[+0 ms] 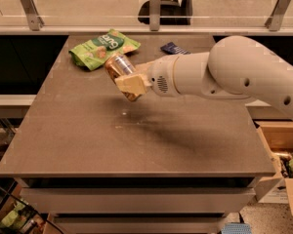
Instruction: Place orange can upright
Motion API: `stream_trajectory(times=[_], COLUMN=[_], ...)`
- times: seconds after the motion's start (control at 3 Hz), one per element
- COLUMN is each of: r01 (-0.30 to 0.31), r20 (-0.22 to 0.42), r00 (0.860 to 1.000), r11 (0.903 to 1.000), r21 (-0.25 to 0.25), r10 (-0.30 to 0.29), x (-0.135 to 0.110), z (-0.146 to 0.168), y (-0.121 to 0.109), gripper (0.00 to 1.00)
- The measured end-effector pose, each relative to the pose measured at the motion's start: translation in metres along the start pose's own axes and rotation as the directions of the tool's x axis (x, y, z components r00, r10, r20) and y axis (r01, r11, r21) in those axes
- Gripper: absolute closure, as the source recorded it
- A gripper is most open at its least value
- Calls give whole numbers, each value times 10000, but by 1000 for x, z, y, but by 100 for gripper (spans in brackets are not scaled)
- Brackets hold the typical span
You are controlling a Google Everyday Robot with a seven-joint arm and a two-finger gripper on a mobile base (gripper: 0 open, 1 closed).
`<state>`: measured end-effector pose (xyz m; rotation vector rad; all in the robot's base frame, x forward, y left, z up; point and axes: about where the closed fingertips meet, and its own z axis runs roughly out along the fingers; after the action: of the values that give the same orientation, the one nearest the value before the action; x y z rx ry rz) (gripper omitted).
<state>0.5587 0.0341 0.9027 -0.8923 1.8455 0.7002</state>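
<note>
At the far left of the desk [63,130] lies a green snack bag [103,48], flat and crumpled, close to the back edge. Just to its right and nearer the camera is the orange can [118,68]. It is held above the desk top rather than resting on it. The can is tilted, its shiny silver end pointing up and to the left toward the bag, and its lower end slanting down to the right.

The pincer [127,83] is closed on the can's lower half. One tan finger [132,84] crosses the front of the can's body, and the other is hidden behind it. The can's upper half sticks out past the finger toward the upper left. A soft shadow falls on the desk beneath them.

Further right, a small dark blue packet [173,48] lies near the back edge, partly behind the arm. The bulky white arm [234,72] reaches in from the right side. Beyond the desk's right edge stands an open cardboard box [283,140].
</note>
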Motion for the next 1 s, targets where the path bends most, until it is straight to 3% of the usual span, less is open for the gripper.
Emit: stream_trajectory(times=[0.33,1.0], r01=[31,64], r20=[889,1914], r00=[9960,9815], r11=[9998,9982], r21=[-214,-604], r10=[-12,53], x=[-7,-9], z=[4,10], y=[-3,-4], gripper=[100,100])
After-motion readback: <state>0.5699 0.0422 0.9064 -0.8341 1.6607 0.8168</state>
